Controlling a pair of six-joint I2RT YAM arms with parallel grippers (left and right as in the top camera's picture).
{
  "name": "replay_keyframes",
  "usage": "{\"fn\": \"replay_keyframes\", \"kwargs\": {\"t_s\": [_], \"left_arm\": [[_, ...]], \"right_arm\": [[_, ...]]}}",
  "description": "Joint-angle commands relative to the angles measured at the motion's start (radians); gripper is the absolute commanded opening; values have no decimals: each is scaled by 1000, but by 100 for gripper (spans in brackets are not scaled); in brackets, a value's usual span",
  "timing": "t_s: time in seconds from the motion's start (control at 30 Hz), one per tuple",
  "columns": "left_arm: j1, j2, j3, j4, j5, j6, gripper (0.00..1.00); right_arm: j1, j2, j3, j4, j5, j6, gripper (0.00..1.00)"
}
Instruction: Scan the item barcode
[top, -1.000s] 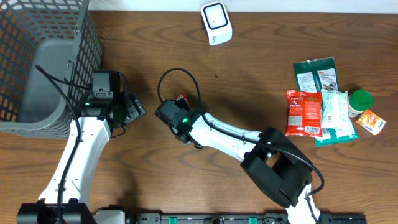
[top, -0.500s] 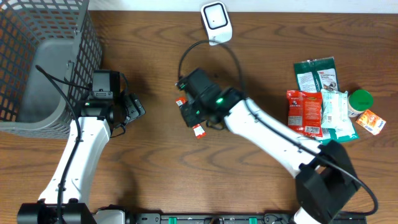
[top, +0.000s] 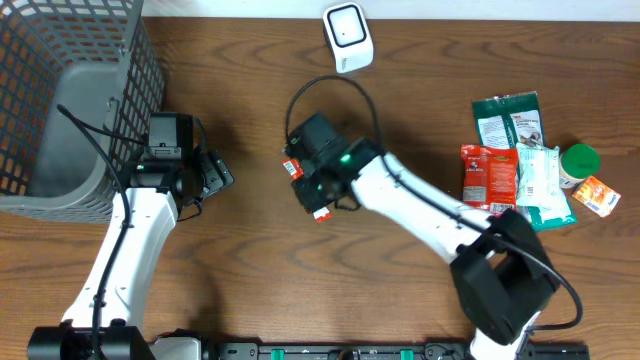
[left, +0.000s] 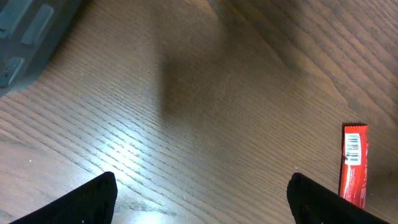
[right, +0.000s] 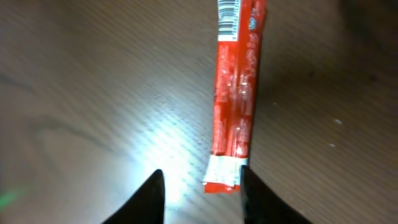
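Note:
The item is a long red stick packet (right: 235, 93) with a barcode on its far end. It lies flat on the wooden table. My right gripper (right: 201, 173) hangs open just above it, and the packet's near end lies by the right finger, held by neither. From overhead the right gripper (top: 312, 188) covers the packet's middle, and the barcode end (top: 291, 168) pokes out. The white scanner (top: 347, 37) stands at the back of the table. My left gripper (left: 202, 180) is wide open over bare wood, and the packet (left: 353, 165) lies to its right.
A grey wire basket (top: 70, 100) fills the back left corner beside my left gripper (top: 215, 172). At the right lie a green bag (top: 508, 118), a red bag (top: 488, 180), a white-teal pouch (top: 540, 190), a green-lidded jar (top: 579, 160) and an orange packet (top: 597, 195).
The right arm rose a little above the packet. Its jaws have now parted and the packet lies on the table. The left arm has not moved.

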Motion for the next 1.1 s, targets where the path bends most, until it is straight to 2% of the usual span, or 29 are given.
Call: {"fn": "replay_keyframes", "kwargs": {"t_s": [0.0, 0.2, 0.4, 0.63, 1.07], "left_arm": [[7, -7, -4, -4, -13, 6, 88], [7, -7, -4, -4, -13, 6, 88], [7, -7, -4, -4, -13, 6, 88], [7, -7, -4, -4, -13, 6, 88], [7, -7, -4, -4, -13, 6, 88]], "right_arm": [[65, 26, -3, 0, 278, 17, 38], [124, 95, -3, 12, 342, 17, 37], [121, 190, -3, 37, 420, 16, 33], [108, 215, -3, 56, 331, 16, 34], [114, 217, -28, 32, 325, 35, 30]]}}
